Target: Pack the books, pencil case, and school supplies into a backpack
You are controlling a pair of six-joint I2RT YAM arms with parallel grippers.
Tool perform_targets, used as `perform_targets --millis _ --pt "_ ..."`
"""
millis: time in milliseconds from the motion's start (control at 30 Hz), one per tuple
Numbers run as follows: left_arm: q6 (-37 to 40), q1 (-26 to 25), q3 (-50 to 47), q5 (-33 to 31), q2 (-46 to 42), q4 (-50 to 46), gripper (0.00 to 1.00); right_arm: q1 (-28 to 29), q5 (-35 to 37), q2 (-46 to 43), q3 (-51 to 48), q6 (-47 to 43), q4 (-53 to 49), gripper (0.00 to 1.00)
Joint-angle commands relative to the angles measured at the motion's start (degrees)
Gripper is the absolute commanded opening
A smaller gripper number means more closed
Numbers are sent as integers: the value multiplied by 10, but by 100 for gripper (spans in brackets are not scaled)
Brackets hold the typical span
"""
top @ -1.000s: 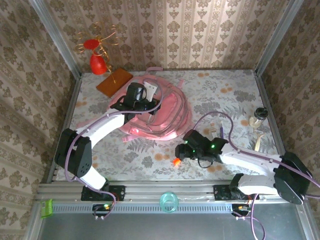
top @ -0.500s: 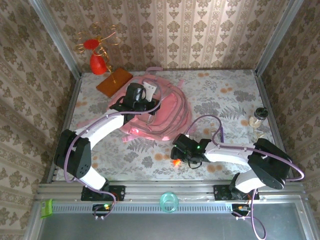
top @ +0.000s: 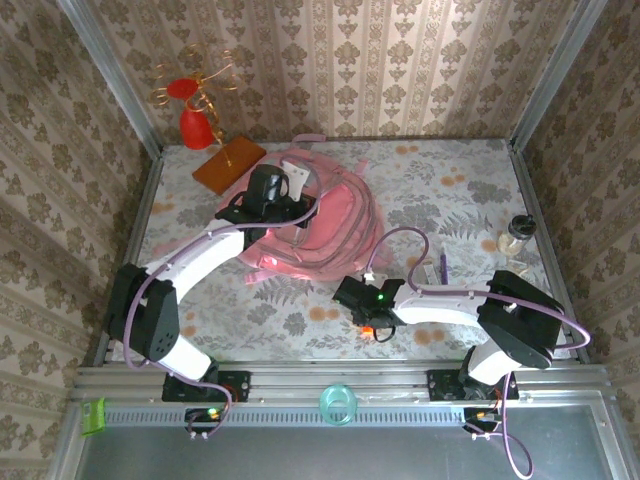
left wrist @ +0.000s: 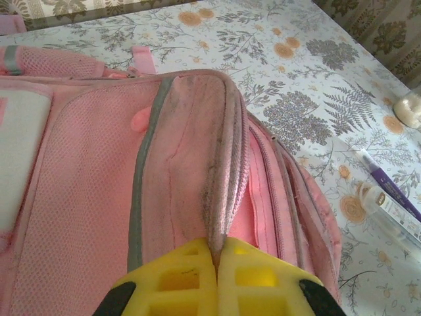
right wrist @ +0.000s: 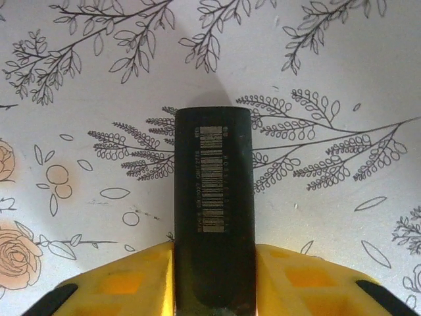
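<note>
Floral tablecloth (right wrist: 342, 72), right pincer (right wrist: 214, 257) clasping black barcoded marker (right wrist: 212, 184), left pincer (left wrist: 216, 253) pinching pink backpack (left wrist: 177, 151) rim

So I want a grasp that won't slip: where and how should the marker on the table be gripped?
Grip the marker across its black barrel, coming straight down from above. It lies flat on the table with its long straight sides parallel, so the yellow fingers fit one on either side, as they sit here.
</note>
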Motion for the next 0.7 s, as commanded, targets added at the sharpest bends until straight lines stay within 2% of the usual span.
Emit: perform_targets --millis 0,67,133,267,367,567,667 --pt "-9 7 -8 -3 -37 27 0 -10 81 -4 -9 6 34 23" --pt "-18 6 -14 0 -40 33 0 -20 85 -26 -21 6 36 16" --pt "-31 6 -22 3 -43 43 0 -27 94 -58 -26 -2 29 14" --pt "-70 7 -32 16 -47 63 0 -33 114 -143 1 -42 17 13" --pt "-110 9 -31 31 -55 77 0 -51 89 -169 44 -75 46 13" --pt "-168 10 -14 70 -68 92 0 -152 -45 -118 110 -95 185 13" --pt "-183 12 -2 79 -71 88 0 -179 -83 -66 163 -100 218 13"
